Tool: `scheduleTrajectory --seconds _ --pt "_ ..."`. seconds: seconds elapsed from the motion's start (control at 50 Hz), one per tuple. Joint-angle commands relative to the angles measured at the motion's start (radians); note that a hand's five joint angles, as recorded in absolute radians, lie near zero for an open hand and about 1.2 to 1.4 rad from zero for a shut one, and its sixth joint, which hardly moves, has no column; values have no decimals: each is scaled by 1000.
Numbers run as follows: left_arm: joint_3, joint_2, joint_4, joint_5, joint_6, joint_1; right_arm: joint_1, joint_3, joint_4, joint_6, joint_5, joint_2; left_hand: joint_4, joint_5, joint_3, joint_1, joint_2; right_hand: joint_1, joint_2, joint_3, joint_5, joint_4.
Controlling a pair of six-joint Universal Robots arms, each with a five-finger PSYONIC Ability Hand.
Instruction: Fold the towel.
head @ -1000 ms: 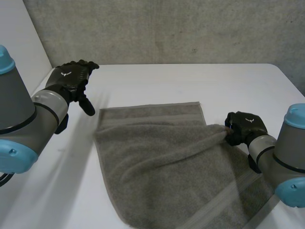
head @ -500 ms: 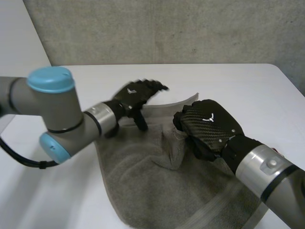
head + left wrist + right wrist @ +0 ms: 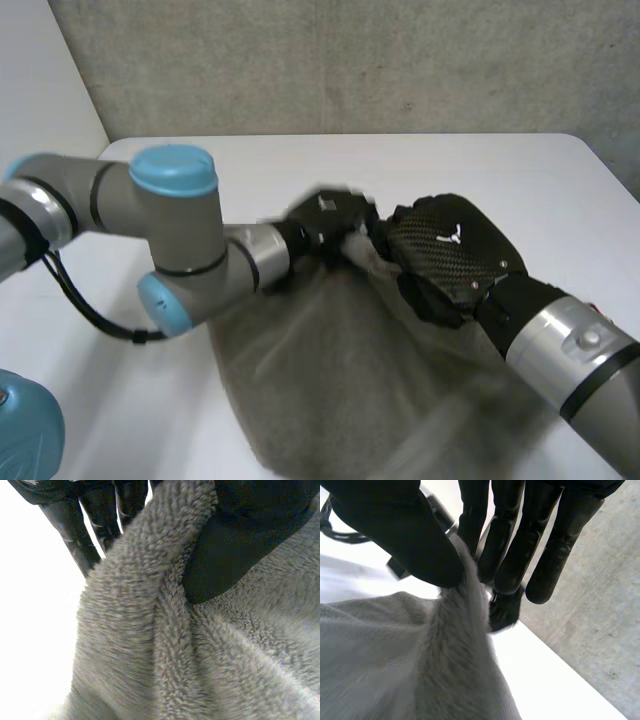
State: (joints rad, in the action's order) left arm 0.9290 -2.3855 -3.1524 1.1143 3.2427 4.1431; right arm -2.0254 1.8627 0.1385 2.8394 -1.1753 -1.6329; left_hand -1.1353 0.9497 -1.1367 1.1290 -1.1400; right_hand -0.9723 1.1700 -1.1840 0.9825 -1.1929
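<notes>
Below the 2 hands, towel [image 3: 360,400] hangs in a grey, bunched sheet, its low part slumped on the table on the robot's side of both palms; 1 gathered ridge rises to where the hands meet

Left arm [image 3: 170,230] is reached far across, right arm [image 3: 570,350] comes in opposite it

Right hand [image 3: 450,250]: closed on the ridge, cloth pinched between thumb [image 3: 420,545] and nearly straight fingers [image 3: 510,555]. Left hand [image 3: 325,222] sits just past those fingertips, touching the same bunch

Left hand, own wrist view: ridge runs up between its fingers [image 3: 75,530] and the broad thumb, so I read it as clamped on towel too, just beside the other grip

Step in hand, my reading: both hands share 1 bunch, so no clean edge is set yet. To do it well:
- part the hands along the edge until cloth between them is taut
- keep both pinches firm; pile is thick and may slip
- carry the edge over level, lay it square on the lower part

Risk: a twisted, ropy fold if the hands stay together

Surface: white table [image 3: 520,170], smooth, bare beyond the fingertips. Room: rough grey concrete wall [image 3: 350,60] behind the far edge
</notes>
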Motion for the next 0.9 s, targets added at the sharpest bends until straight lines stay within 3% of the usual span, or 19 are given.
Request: scheduleTrajectory --seconds 0.02,0.12,0.22,0.26,0.36,0.46,0.5,0.52,0.56,0.62,0.74,0.9 --pt "-45 109 -259 347 3 2 11 -238 1 -2 -91 142 -261 272 -260 267 -256 -424 226 -212 239 -203" --pt "-33 202 -345 375 3 3 5 -461 1 -14 -210 223 -261 272 -260 267 -256 -424 226 -212 239 -203" --pt "48 302 -341 460 2 2 1 -594 3 -38 -227 295 -261 272 -260 267 -256 -424 226 -212 239 -203" --pt "159 368 -344 542 3 0 -6 -605 3 -38 -221 312 -261 272 -260 267 -256 -424 226 -212 239 -203" --pt "360 440 -344 634 0 -6 -82 -573 6 -48 -216 354 -261 272 -260 267 -256 -424 226 -212 239 -203" --pt "552 491 -348 671 -3 -9 -113 -507 4 -46 -224 393 -261 272 -260 267 -256 -407 210 -196 223 -187" --pt "600 505 -350 671 -3 -9 -111 -475 0 -34 -234 430 -261 272 -260 267 -256 159 -357 371 -344 380" --pt "637 518 -353 670 -3 -11 -111 -474 0 -34 -234 430 -261 272 -260 267 -256 162 -360 374 -347 383" --pt "658 529 -353 671 -3 -9 -111 -445 -8 -9 -236 467 -261 272 -260 267 -256 650 -848 862 -835 871" --pt "672 543 -347 674 -6 -9 -110 -435 -10 17 -236 479 -261 272 -260 267 -256 752 -950 964 -937 973" --pt "685 581 -339 673 -6 -12 -58 -433 -11 219 -219 518 -261 272 -260 267 -256 773 -971 985 -958 993" --pt "691 640 -310 679 -6 -34 -55 -451 -8 379 -119 582 -261 272 -260 267 -256 767 -965 979 -952 988"
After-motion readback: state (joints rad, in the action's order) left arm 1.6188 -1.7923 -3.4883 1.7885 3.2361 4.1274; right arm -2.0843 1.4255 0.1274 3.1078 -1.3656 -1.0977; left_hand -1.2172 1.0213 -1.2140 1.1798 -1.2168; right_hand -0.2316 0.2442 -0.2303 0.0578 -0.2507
